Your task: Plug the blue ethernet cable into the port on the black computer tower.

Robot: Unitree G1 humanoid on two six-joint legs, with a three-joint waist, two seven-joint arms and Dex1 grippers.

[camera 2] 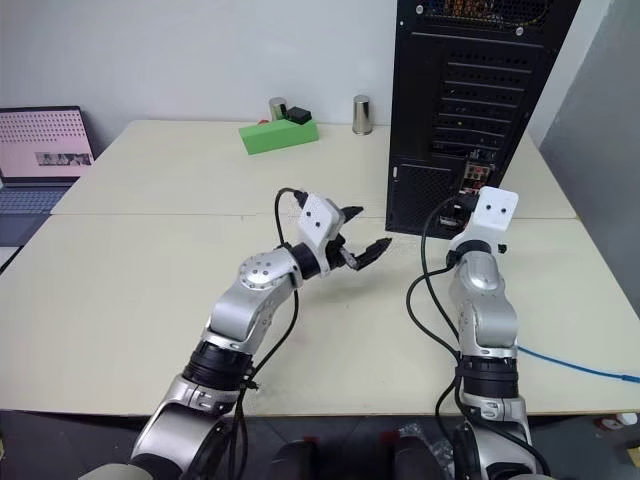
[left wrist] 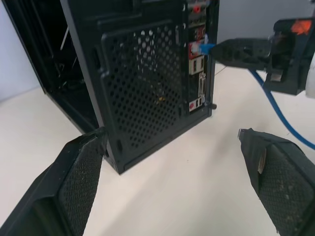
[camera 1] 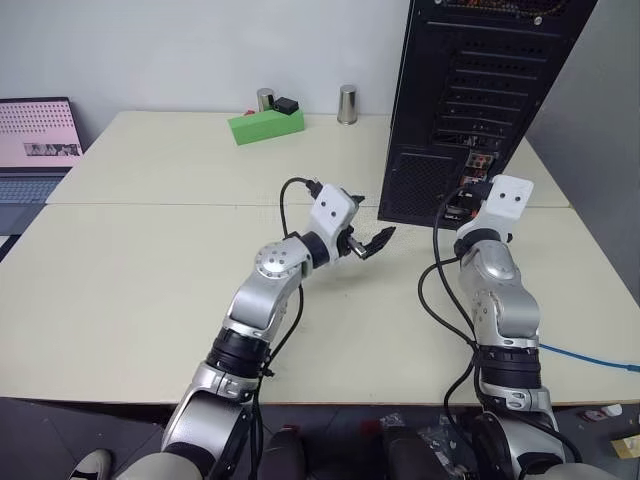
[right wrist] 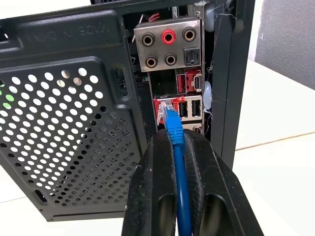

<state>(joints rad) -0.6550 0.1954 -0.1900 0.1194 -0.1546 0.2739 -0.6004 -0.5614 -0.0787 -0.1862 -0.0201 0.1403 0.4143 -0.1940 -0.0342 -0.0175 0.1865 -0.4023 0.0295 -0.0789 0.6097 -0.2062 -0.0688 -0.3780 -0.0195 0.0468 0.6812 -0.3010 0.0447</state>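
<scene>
The black computer tower (camera 1: 480, 100) stands at the table's back right, its rear face toward me. My right gripper (right wrist: 174, 135) is shut on the blue ethernet cable (right wrist: 180, 172), level with the connector strip. The clear plug (right wrist: 166, 110) touches the mouth of the port (right wrist: 162, 104), a red-framed socket below the audio jacks; how deep it sits I cannot tell. The cable's slack (camera 1: 590, 355) trails off the table's right edge. My left gripper (camera 1: 370, 243) hovers open and holding nothing, left of the tower's lower vent grille, pointing at it.
A green block (camera 1: 265, 125) and two metal cylinders (camera 1: 347, 103) stand at the back of the table. A laptop (camera 1: 35, 140) sits at the far left. The tower's open side (left wrist: 44, 54) faces left.
</scene>
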